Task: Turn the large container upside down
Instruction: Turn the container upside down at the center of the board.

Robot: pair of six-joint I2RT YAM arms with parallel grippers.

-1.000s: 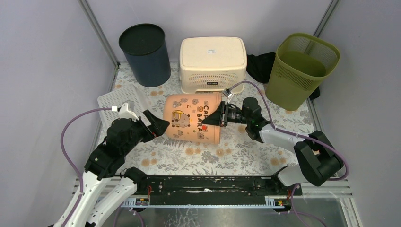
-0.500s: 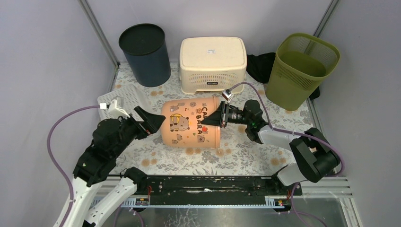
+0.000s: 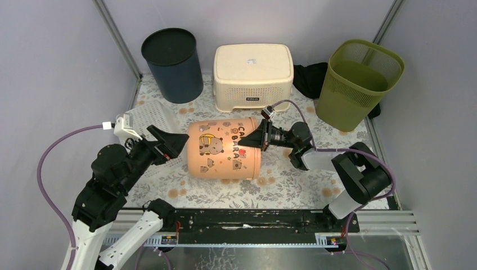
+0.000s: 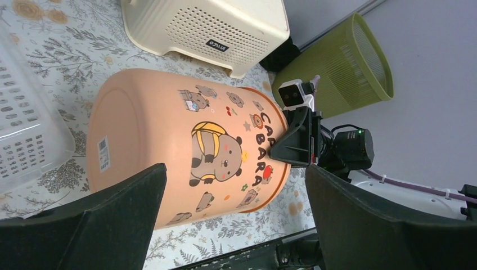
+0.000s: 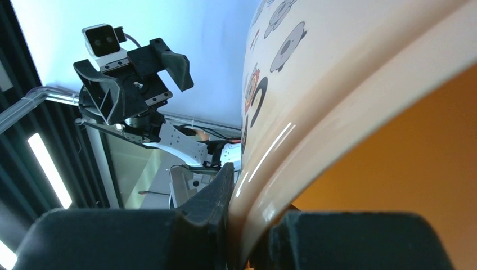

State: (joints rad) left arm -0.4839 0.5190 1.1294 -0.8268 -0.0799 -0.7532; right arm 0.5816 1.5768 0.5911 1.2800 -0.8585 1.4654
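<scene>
Top external: finds the bin on its side at mid-table, rim toward the right edge, with the right gripper clamped on that rim and the left gripper spread wide just beside the base. Left wrist: adds a barcode label near the base. Right wrist: shows the rim wall, pinched between an outer finger and an inner one.

left gripper spread wide; container base just ahead blocks forward travel. white basket crowds its far side (contact unclear). Near side: open tablecloth, passable. Beyond right gripper, cream box leaves a narrow lane.
</scene>
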